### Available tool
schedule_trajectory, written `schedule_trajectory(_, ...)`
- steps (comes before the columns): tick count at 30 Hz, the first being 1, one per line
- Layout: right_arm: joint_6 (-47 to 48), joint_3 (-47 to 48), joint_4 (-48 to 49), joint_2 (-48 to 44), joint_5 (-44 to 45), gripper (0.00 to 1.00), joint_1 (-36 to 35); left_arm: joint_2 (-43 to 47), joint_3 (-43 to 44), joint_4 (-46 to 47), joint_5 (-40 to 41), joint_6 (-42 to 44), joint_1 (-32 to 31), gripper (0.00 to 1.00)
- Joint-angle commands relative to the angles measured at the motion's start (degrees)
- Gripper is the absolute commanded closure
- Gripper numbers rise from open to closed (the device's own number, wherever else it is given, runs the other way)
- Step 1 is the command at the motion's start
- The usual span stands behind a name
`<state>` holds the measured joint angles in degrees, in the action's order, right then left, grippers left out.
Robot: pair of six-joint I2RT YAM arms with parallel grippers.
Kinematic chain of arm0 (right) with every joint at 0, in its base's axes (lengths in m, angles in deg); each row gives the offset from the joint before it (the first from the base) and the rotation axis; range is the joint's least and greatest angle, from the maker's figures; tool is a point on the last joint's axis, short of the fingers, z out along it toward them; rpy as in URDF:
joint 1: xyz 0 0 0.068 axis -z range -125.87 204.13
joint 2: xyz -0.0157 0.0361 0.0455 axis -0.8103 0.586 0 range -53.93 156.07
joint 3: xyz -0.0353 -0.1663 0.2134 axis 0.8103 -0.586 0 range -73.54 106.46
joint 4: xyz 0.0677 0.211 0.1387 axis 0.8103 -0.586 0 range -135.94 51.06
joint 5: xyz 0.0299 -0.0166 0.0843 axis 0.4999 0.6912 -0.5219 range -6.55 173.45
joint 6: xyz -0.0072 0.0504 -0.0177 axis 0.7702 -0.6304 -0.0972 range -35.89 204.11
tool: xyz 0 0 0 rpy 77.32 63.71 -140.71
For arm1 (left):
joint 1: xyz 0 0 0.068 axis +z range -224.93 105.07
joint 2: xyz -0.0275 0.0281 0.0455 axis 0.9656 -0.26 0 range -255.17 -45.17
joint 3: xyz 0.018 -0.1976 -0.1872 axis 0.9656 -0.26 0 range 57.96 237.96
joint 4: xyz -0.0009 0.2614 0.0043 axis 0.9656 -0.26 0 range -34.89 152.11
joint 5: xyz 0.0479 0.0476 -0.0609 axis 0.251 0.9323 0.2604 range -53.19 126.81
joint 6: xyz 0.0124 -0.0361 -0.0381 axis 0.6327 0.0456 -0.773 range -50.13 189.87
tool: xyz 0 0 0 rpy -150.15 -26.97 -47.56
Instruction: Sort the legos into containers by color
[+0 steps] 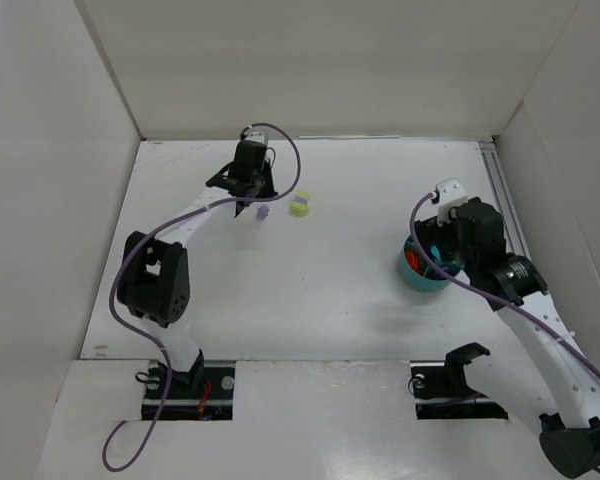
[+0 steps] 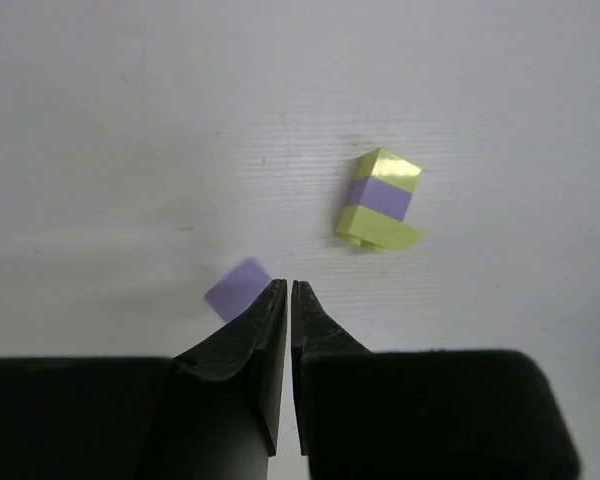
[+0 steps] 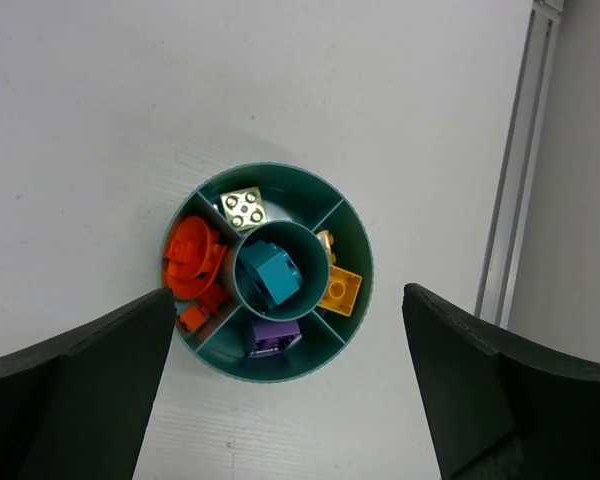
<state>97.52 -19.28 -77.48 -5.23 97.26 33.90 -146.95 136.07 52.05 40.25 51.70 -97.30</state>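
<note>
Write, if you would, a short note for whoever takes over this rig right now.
Left pincer: shut beside a small flat purple plastic piece; grip unconfirmed.
Right pincer: open above the round teal plastic compartment bowl.
Done: orange-red pieces, pale green brick, yellow brick, purple brick and teal brick, each in its own section.
Left: the purple piece and a pale green-and-purple brick stack, both on the white table.

White table (image 1: 310, 300) with purple brick (image 2: 238, 288), green-purple stack (image 2: 380, 200), teal bowl (image 1: 418, 281)
</note>
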Motion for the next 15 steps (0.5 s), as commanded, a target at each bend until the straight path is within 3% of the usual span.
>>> schedule_trajectory(1,-4.4,-0.1,1.1,-2.0,5.6,0.00,0.4,6.5,-0.8,1.5,1.9,0.5,-3.9,1.00)
schedule_trajectory(6,-15.3,3.7,-6.1,-3.7,21.7,0.00,2.1,7.6,2.7,1.5,3.6,2.9,-13.9,1.00)
schedule_trajectory(8,-16.4,6.2,-8.3,-4.8,22.8,0.00,3.2,7.6,3.8,1.0,4.1,2.9,-17.9,1.00)
schedule_trajectory(11,-15.2,6.7,-6.9,-7.0,20.7,0.00,3.9,7.6,4.4,0.4,3.3,1.6,-18.5,1.00)
schedule_trajectory(15,-11.8,4.0,-5.7,-7.0,14.7,0.00,3.9,8.2,0.9,-2.1,5.6,-4.7,-12.4,1.00)
